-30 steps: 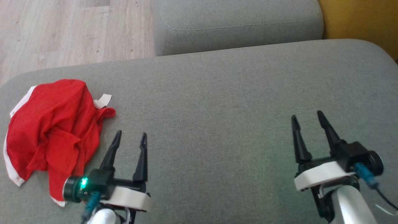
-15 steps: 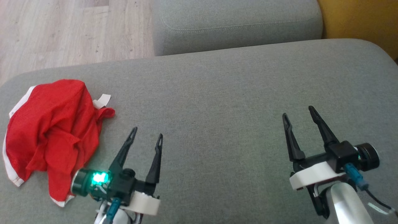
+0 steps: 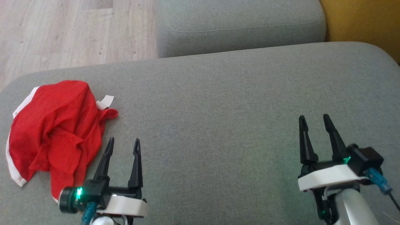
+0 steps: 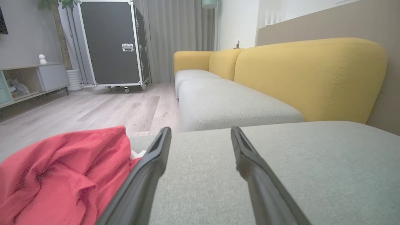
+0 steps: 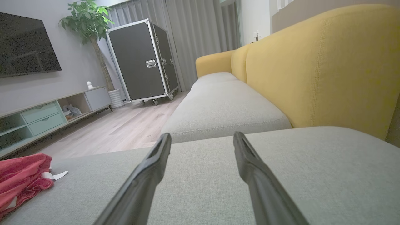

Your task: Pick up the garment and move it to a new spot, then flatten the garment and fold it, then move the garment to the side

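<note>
the left gripper (image 3: 124, 140) holds its two dark fingers spread with nothing between them, low over the grey seat cushion (image 3: 218, 103), its outer finger just beside the near edge of the red garment (image 3: 53, 128). in the left wrist view the garment (image 4: 62, 175) bulks up right next to that finger; whether they touch i cannot tell. the right gripper (image 3: 313, 117) is likewise spread and empty, well apart from the cloth toward the cushion's right end; in the right wrist view the garment (image 5: 22, 178) is a red heap at the far left

the garment lies crumpled at the cushion's left end, white trim along its outer edge and a white label (image 3: 106, 100) poking out on its far side. beyond are a second grey cushion (image 3: 240, 28), wooden floor (image 3: 62, 31) and a yellow backrest (image 3: 359, 18)

the first step looks to be in hand, with the pick-up not yet made. the next move calls for the left gripper to shift left over the heap, come down on a raised fold and close, then carry it toward the bare middle of the cushion where both arms can reach to spread it flat
</note>
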